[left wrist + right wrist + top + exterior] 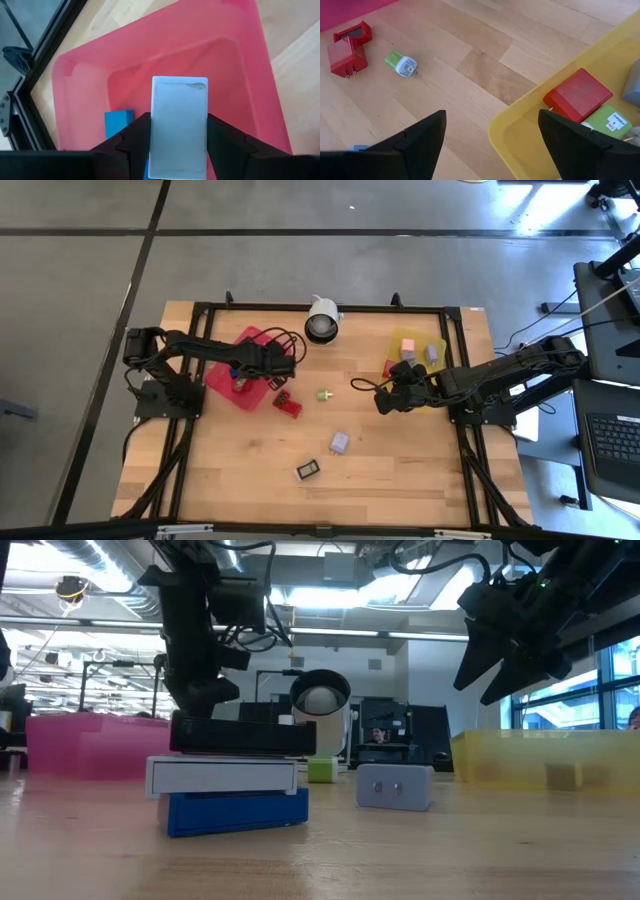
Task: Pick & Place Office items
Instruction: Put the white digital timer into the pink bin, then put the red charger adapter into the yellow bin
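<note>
The left tool (pixel 177 150) grips a pale flat block (pixel 179 125) by its long edges: light, stiff, slippery. The right tool (pixel 490 145) hangs open.

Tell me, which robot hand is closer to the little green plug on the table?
The right one, but only narrowly. The right hand hovers open beside the yellow plastic tray; the small green plug lies between both. The left hand holds a pale flat block over the red plastic tray.

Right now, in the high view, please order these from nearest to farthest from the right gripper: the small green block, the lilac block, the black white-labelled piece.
From the right gripper:
1. Small green block, toward the table's middle.
2. Lilac block, lower, toward the front edge.
3. Black white-labelled piece, nearest the front edge.
</note>
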Motion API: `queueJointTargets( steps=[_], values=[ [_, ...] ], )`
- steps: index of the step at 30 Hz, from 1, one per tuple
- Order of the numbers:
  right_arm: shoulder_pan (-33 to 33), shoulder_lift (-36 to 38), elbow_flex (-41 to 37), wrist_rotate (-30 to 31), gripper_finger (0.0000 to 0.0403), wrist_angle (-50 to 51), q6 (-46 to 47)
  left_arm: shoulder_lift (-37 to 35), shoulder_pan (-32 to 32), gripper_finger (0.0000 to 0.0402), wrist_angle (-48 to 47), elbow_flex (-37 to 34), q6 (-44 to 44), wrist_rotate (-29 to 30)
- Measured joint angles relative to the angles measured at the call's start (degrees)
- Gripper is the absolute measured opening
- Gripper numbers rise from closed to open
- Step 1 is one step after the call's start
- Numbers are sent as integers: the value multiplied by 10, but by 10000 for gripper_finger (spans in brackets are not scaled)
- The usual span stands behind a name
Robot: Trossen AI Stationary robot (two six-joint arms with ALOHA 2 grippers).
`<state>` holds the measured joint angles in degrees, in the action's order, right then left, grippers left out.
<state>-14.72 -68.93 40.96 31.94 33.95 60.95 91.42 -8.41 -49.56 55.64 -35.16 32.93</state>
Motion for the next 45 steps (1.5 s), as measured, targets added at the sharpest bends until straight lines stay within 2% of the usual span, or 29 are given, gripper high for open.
queueJointTargets(
  steps=[13,17,24,29,32,36,40,45],
  values=[
    [0,0,0,0,318,-1,0,0,1,199,1,0,-22,4],
    [0,0,0,0,318,-1,0,0,1,208,-8,3,-4,-1],
    [0,0,0,0,318,-1,0,0,15,202,-81,75,6,-47],
    [0,0,0,0,318,-1,0,-1,68,187,-47,122,9,-92],
    [0,0,0,0,318,-1,0,-1,120,178,44,127,34,-113],
    [0,0,0,0,318,-1,0,11,198,172,176,128,120,-125],
    [0,0,0,0,318,-4,0,40,271,175,235,129,201,-85],
    [0,0,0,0,318,-6,0,100,325,202,230,128,195,-35]
  ],
)
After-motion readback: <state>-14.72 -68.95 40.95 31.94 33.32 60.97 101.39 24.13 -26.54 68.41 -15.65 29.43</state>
